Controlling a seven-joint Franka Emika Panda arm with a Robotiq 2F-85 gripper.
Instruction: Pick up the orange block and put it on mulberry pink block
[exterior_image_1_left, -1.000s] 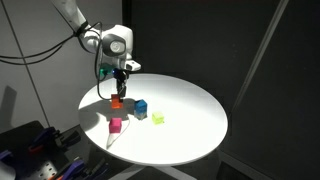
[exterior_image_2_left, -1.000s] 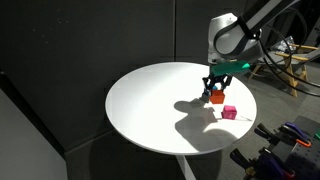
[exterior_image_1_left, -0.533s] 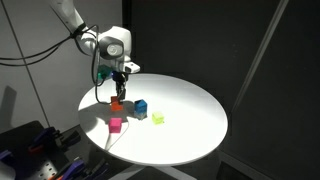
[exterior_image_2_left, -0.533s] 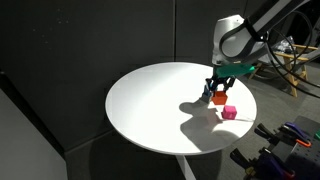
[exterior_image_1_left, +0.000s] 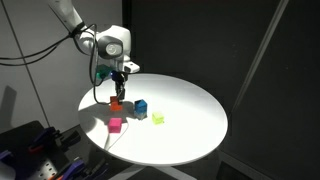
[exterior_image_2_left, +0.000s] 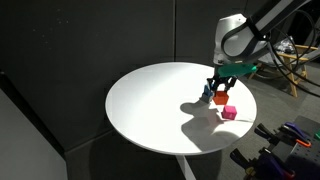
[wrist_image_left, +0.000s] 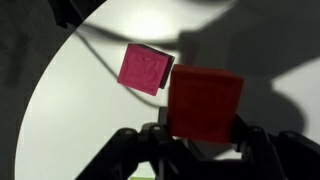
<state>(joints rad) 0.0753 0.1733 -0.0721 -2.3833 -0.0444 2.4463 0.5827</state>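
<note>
Orange block (wrist_image_left: 205, 100) is right there in the pincer (wrist_image_left: 200, 134), folks, pinched from two sides by the dark fingers (wrist_image_left: 248, 140). They are closed down to just the width of the block and hold nothing else. The wrist view looks straight down on its top face. It's a cube, so it has no long side to speak of. Its edges run nearly square to the picture, with only a slight twist, and the gripped faces sit flat against the fingers.

Both exterior views show the pincer (exterior_image_1_left: 118, 90) (exterior_image_2_left: 220, 89) pointing straight down with the orange block (exterior_image_1_left: 116, 101) (exterior_image_2_left: 219, 98) at its tip, low over the white round table (exterior_image_1_left: 195, 115) (exterior_image_2_left: 150, 110). Whether it's clear of the surface I can't tell from out here.

Next out is the pink block (wrist_image_left: 146, 68), lying flat on the table (wrist_image_left: 60, 110) and turned at more of an angle than the orange one. In the wrist view its near corner comes right up to the orange block's edge (the orange one looks bigger there). In the exterior views the pink block (exterior_image_1_left: 116, 124) (exterior_image_2_left: 230, 112) sits near the table's edge, close to the pincer but not under it.

Farther along, a blue block (exterior_image_1_left: 141, 107) stands just beside the orange one, and a yellow-green block (exterior_image_1_left: 158, 118) lies a little beyond that. The white arm (exterior_image_1_left: 75, 25) reaches in from above the table's rim.
</note>
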